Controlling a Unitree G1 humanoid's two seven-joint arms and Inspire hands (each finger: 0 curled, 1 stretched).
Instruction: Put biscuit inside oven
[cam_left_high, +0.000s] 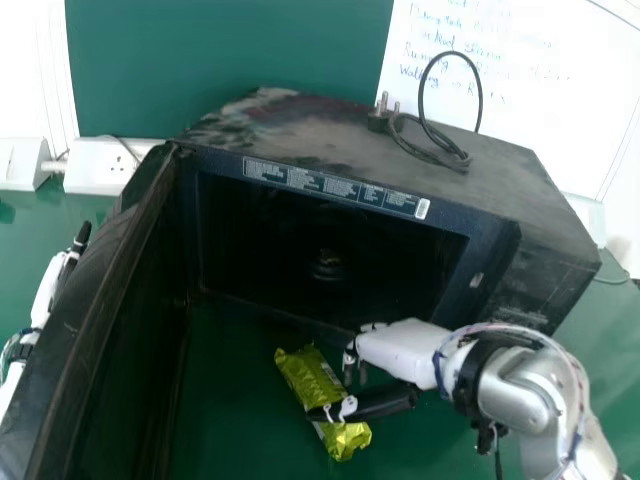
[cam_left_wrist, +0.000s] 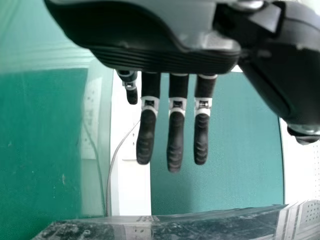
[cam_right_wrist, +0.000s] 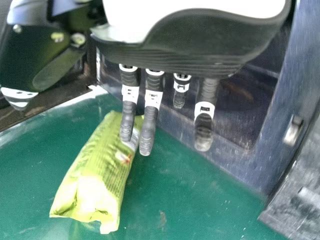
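- On the green bench, a shiny yellow-green biscuit packet lies before the black boxy oven.
- Right hand released, beside the packet, probably positioned for grasping.
- Left hand open, beyond the door.

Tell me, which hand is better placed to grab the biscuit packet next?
Probably the right hand: it is right at the green packet, its fingers straight. The left hand is farther off, on the other side of the open oven door.
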